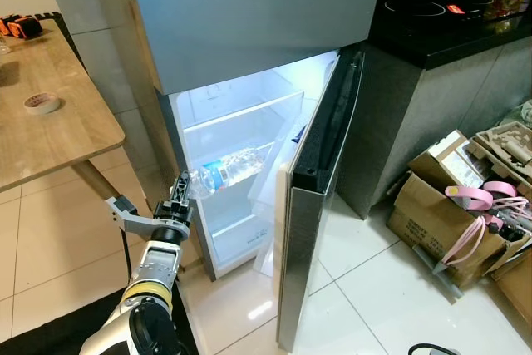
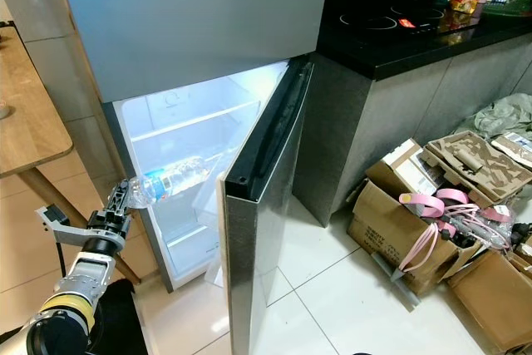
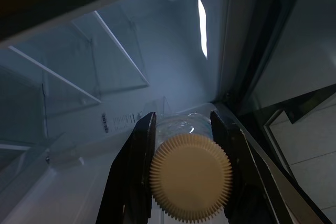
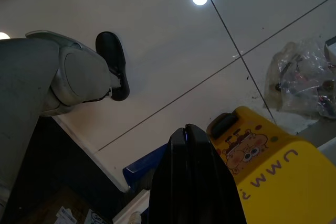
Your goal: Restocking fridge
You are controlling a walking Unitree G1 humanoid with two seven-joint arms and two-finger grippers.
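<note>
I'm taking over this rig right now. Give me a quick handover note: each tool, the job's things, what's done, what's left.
Left tool: shut on the water bottle near its cap, holding it level at the open fridge, pointing inward.
Right tool: shut, idle, hanging above the tiled floor.
Fridge door: open; the lit shelves look bare.
Done: door opened, bottle brought to the opening.
Left: set the bottle on a shelf, release, withdraw, close the door.

White tiled floor (image 1: 366, 288); wooden desk (image 1: 50, 122) at left; black counter (image 2: 416, 31) at right; cardboard boxes (image 2: 416, 205), possibly packing scraps, below.
</note>
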